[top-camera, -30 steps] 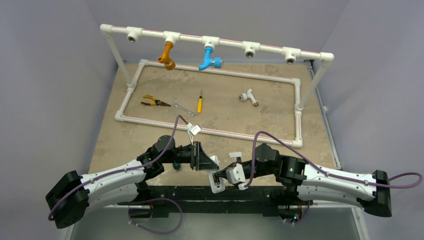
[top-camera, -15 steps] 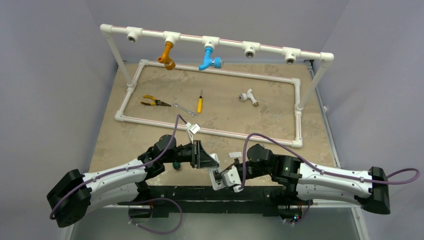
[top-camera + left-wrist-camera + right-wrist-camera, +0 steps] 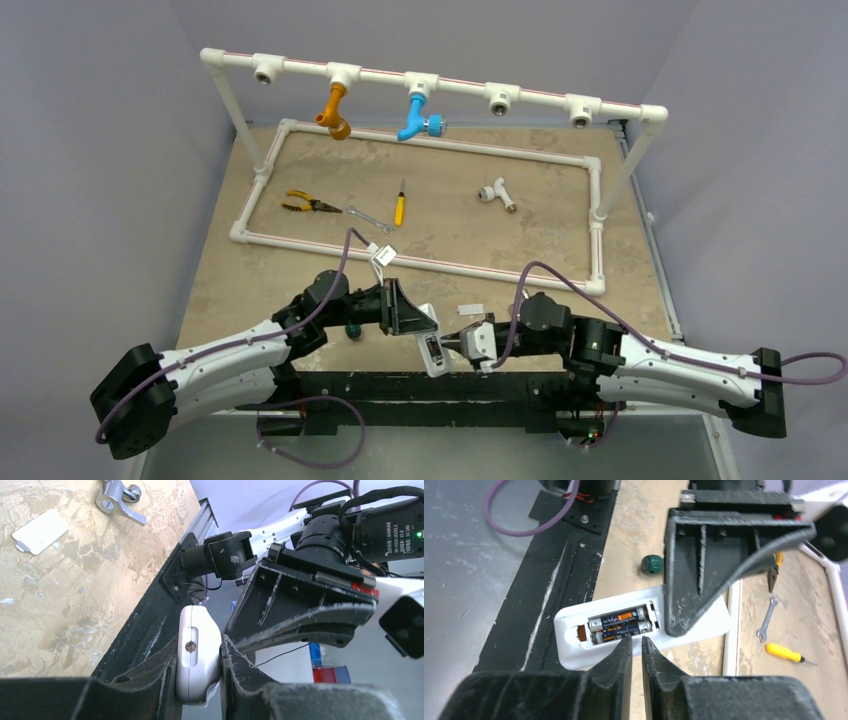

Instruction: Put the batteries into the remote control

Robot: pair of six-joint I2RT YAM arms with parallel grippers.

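Near edge of the table (image 3: 240, 290): we see both arms folded inward, wrists almost meeting at the centre.

Left gripper (image 3: 425, 330): fingers clamped on the remote control (image 3: 196, 665), one on its front and one on its back, holding it tilted over the black base rail, clear of the table. The back faces the right wrist camera.

Battery bay uncovered. We count both batteries (image 3: 620, 622) lying side by side in it, dark with orange print. A little bare bay shows at their left end.

Right gripper (image 3: 636, 641): fingers nearly together with only a thin slit, nothing held. The tips sit just beside the remote's long edge, below the batteries. We cannot tell if they touch it.

Just beyond, on the table: a small green ball (image 3: 652, 564) by the left wrist, and a flat white cover (image 3: 470, 309) lying apart from the remote.

Farther: a white pipe frame (image 3: 420, 262) with yellow-handled pliers (image 3: 305, 204), a wrench (image 3: 368, 217), a yellow screwdriver (image 3: 400, 208) and a white pipe tee (image 3: 497, 192) inside.

Farthest: an overhead rail (image 3: 460, 85) carrying an orange tap (image 3: 335, 112) and a blue tap (image 3: 415, 115).
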